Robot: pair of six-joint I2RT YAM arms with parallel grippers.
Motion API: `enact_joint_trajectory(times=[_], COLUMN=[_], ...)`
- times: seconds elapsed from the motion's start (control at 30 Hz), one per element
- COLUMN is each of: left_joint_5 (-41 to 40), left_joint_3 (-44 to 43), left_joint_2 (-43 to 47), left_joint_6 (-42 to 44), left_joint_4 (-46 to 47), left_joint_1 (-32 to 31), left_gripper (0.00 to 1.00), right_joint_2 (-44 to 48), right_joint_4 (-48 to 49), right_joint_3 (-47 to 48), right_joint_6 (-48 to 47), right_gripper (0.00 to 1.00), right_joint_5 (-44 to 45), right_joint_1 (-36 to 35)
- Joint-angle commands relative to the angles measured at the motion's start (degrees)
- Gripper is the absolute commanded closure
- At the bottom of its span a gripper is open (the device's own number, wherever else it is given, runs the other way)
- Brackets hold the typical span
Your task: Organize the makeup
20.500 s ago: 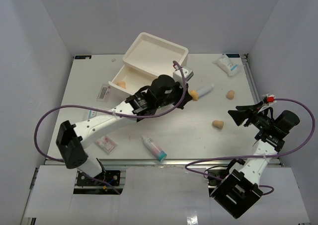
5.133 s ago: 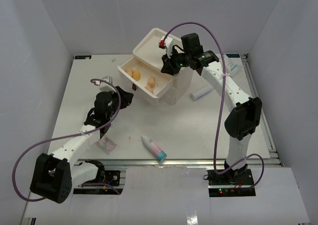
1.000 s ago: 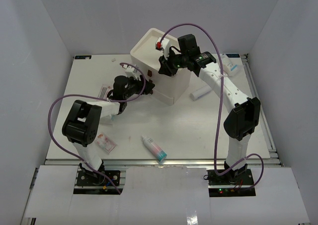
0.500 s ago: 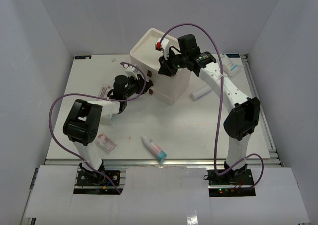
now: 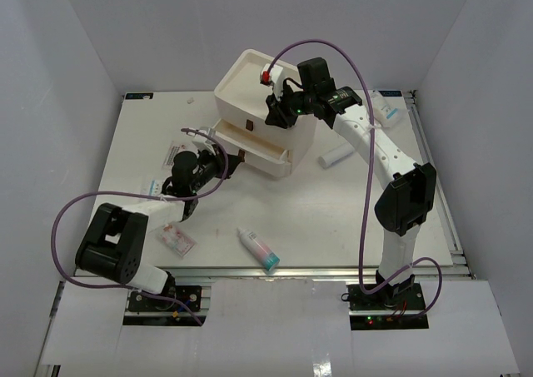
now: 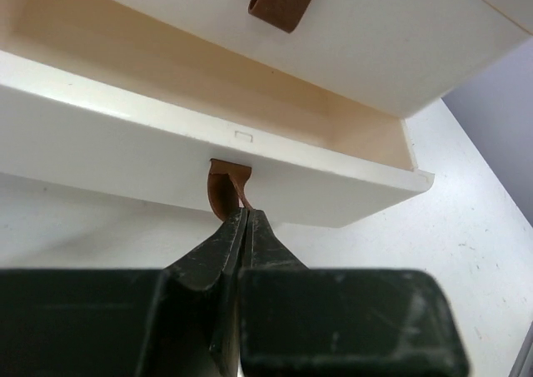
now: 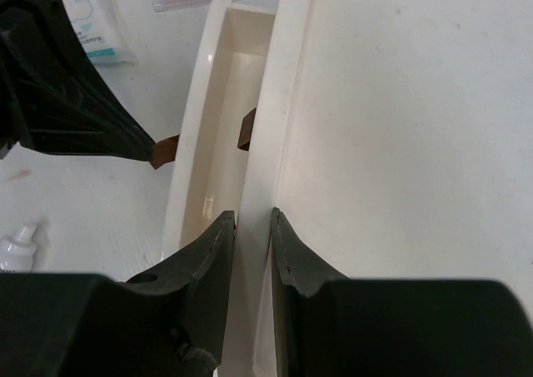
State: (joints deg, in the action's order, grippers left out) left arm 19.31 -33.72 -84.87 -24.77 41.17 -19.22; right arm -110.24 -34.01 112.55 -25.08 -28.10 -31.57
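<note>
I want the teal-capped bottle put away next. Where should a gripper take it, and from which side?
Take the white bottle across its mid-body, coming straight down from above, jaws square to its length: it lies on its side, slanted, teal cap toward the near edge.

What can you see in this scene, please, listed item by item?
Drawer box: one, cream with brown handles, back centre of the table; one drawer pulled out.
Tube: one, white, lying right of the drawer box.
Bottle: one, white with teal cap, lying near the front edge.
Sachets: four, white with blue or pink print; three on the table's left side, one at the back right.
Table: one, white.
Left gripper: black, shut on the open drawer's handle.
Right gripper: black, clamped on the drawer box's top rim.
</note>
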Motion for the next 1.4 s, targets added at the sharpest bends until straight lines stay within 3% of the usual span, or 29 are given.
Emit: enact_joint_trajectory(times=[0.0,0.5,0.63,0.87,0.97,1.2,1.37], left_joint_5=[0.6,0.5,0.5,-1.1,-1.2,-1.6,1.6], left_joint_3=[5.1,11.2,11.8,9.5,6.4,0.2,-3.1], left_joint_2=[8.6,19.4,20.9,27.4,30.1,37.8,40.2], left_joint_6=[-1.7,-5.3,-5.8,-6.5,-6.5,-5.6,-4.5], left_joint_4=[-1.1,-4.9,-6.0,-13.3,-18.6,-31.0,-39.0], left_joint_1=[-0.2,-0.3,-0.3,-0.3,-0.3,-0.3,-0.2], left_gripper=[0.89,0.89,0.88,0.37,0.23,0.03,0.02], right_joint_2=[-2.5,-3.6,-3.1,1.5,4.2,12.6,20.1], right_joint_4=[-8.1,-8.2,-8.4,-8.5,-8.6,-7.3,-4.0], right_joint_3=[-1.2,0.0,0.2,1.3,1.4,-5.8,-17.0], right_joint_6=[0.0,-0.1,-0.4,-1.8,-3.1,-5.6,-7.5], right_gripper=[0.84,0.81,0.74,0.39,0.31,0.3,0.29], right_joint_5=[-3.6,-2.5,-2.3,-1.0,1.8,4.3,6.3], right_joint_1=[-1.8,-1.3,-1.2,-1.2,-1.2,-0.9,0.1])
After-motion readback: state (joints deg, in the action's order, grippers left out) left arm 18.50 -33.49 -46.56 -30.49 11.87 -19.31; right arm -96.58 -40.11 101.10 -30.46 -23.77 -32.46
